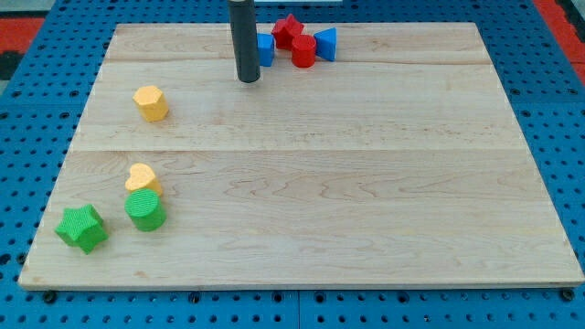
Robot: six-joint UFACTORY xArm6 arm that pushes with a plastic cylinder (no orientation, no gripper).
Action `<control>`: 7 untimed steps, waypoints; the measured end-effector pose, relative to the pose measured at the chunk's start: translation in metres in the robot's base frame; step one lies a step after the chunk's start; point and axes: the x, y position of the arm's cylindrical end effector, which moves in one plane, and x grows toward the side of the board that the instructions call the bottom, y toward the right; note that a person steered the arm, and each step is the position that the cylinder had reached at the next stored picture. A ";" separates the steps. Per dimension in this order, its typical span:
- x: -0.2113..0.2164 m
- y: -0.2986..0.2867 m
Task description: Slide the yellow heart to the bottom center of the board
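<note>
Bright, even light; sharp focus

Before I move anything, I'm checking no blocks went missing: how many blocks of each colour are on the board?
Yellow: 2, a heart and a hexagon-like block
Green: 2, a star and a round block
Red: 2
Blue: 2
Total: 8

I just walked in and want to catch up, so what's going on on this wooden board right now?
A robot arm ending in a dark rod is meant to push the yellow heart to the bottom center of the wooden board. My tip sits near the view's top, just left of a cluster of blue and red blocks, far from the heart. The heart lies at the view's lower left, right against a green cylinder, with a green star beside them. Another yellow block sits higher up on the left.
</note>
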 end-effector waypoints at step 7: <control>0.043 0.017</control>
